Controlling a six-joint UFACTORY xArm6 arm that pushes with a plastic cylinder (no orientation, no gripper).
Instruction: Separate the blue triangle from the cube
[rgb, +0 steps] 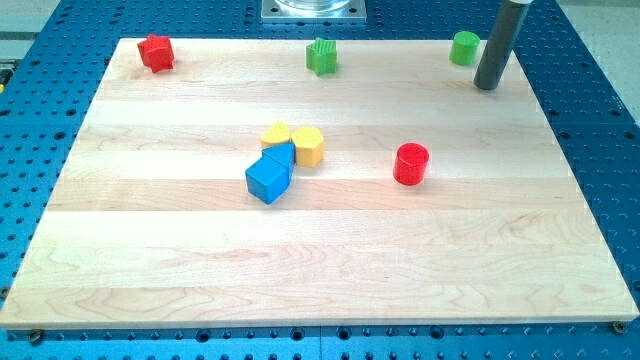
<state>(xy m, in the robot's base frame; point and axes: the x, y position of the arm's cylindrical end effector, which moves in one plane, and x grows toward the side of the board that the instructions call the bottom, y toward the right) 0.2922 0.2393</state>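
Desk (150, 260): one pale wooden board on a blue perforated base (600, 120).

Blocks, eight in all:
- Blue, two. One blue cube (268, 180), nearest of the central cluster. One blue triangle (282, 154), touching the cube's far right edge and wedged between it and the yellow pair.
- Yellow, two. One yellow block (276, 134), rounded, perhaps heart-shaped, just behind the triangle. One yellow hexagonal block (309, 146) to the triangle's right, touching or nearly so.
- Red, two. One red cylinder (410, 163), standing alone right of centre, well apart from the cluster. One red star-like block (155, 52) at the far left corner.
- Green, two. One green ridged block (321, 56) at the far edge, centre. One green rounded block (464, 48) at the far right.

Arm: one dark rod, no claw fitted, so nothing to spread or pinch. My tip (486, 86) rests at the far right, just beside the green rounded block, well apart from both blue pieces.
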